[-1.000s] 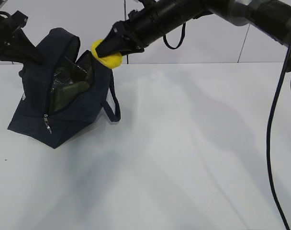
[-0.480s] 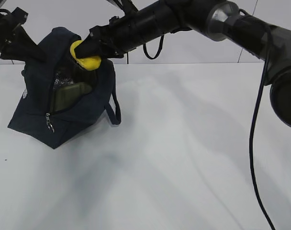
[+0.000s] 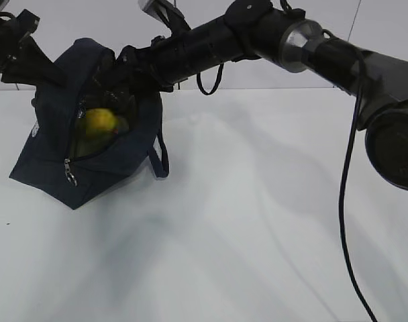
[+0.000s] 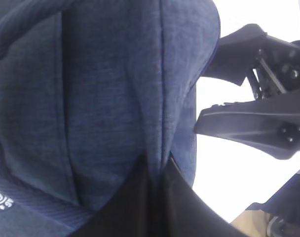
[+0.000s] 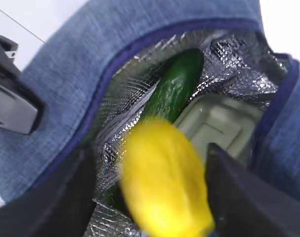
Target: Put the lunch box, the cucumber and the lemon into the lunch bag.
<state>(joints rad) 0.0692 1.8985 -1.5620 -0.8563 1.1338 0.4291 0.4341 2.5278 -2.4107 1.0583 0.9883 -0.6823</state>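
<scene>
Right gripper (image 5: pixel 150 197) at the mouth of the lunch bag (image 3: pixel 53 161), jaws spread apart, one dark finger on each side of the lemon (image 5: pixel 165 182) in the right wrist view. The lemon appears blurred there and lies between the fingers with a gap on either side; whether either finger touches it cannot be told. In the exterior view the lemon (image 3: pixel 100 121) shows as a yellow oval inside the bag's opening, below the gripper. Beyond it, in the right wrist view, the cucumber (image 5: pixel 173 89) lies slanted against the silver foil lining (image 5: pixel 234 64), and the pale green lid of the lunch box (image 5: pixel 216 123) sits just beside the cucumber, both within the bag.

Left gripper (image 4: pixel 157 197), jaws together, pinched on a fold of the bag's navy fabric (image 4: pixel 91 98), holding one side of the bag raised; the right gripper's dark fingers (image 4: pixel 248 123) are visible at the right of the left wrist view. The bag rests on the white table (image 3: pixel 258 221) at its left rear, with one loop handle (image 3: pixel 160 157) hanging down its right side and a zipper pull (image 3: pixel 69 176) at its lower front.
</scene>
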